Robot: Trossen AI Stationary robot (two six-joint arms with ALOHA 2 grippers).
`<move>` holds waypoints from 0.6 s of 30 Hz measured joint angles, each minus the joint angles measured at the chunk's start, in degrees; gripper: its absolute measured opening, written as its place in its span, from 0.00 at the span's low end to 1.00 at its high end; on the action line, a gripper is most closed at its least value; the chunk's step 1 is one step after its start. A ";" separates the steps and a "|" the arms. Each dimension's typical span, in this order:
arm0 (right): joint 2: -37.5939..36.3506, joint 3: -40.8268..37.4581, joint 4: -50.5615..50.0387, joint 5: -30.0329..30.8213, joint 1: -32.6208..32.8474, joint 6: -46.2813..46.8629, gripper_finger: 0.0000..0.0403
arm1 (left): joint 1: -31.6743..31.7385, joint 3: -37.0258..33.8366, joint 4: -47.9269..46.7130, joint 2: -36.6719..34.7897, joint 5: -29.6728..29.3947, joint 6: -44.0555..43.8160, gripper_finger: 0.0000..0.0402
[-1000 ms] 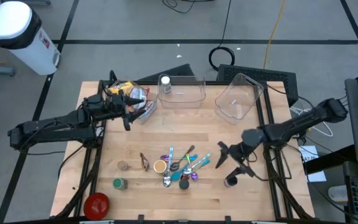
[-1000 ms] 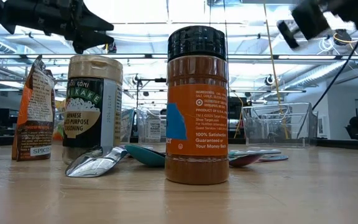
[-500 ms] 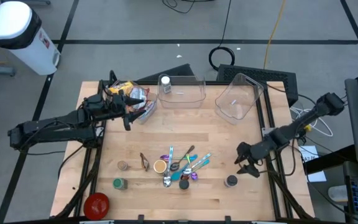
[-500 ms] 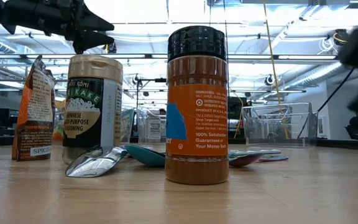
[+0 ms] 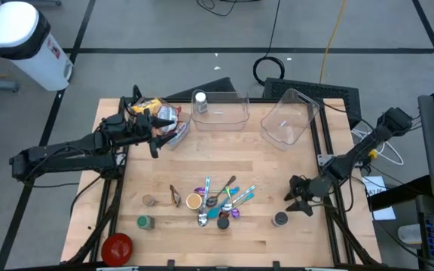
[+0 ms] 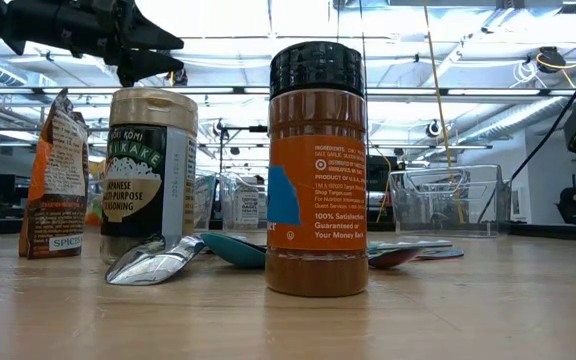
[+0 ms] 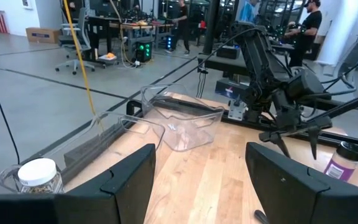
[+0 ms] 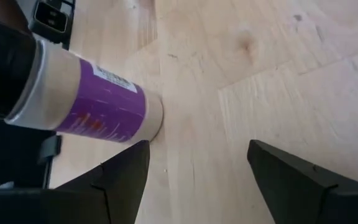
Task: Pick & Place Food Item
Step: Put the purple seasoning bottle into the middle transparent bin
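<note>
Right end effector [image 5: 301, 200] hangs low by the surface's [image 5: 262, 165] right edge, fingers spread and empty, just beside the purple-labelled jar [image 5: 279, 219] standing there. Left end effector [image 5: 155, 134] waits open, empty, over the far-left snack bags [image 5: 160, 113].

Left arm paused, right arm still moving over the table, jaws apart

The left gripper [image 5: 155, 132] reached in from the left side toward the far left part of the table, holding nothing. The right gripper [image 5: 296, 202] hung low near the right edge, its arm bent back, empty.
</note>
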 joint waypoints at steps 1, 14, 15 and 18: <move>0.24 0.00 0.53 0.39 0.22 -0.19 0.67 | -0.01 0.00 0.03 0.01 0.00 -0.04 0.64; 0.96 -0.02 19.76 6.58 7.47 -22.54 0.57 | 0.00 0.00 0.02 0.01 0.03 -0.54 0.64; 1.33 -0.02 19.56 7.20 8.11 -22.54 0.56 | 0.00 0.00 0.03 0.02 0.03 -0.54 0.64; 3.20 -0.07 19.78 8.33 9.69 -21.10 0.52 | 0.00 0.00 0.02 0.00 0.03 -0.73 0.64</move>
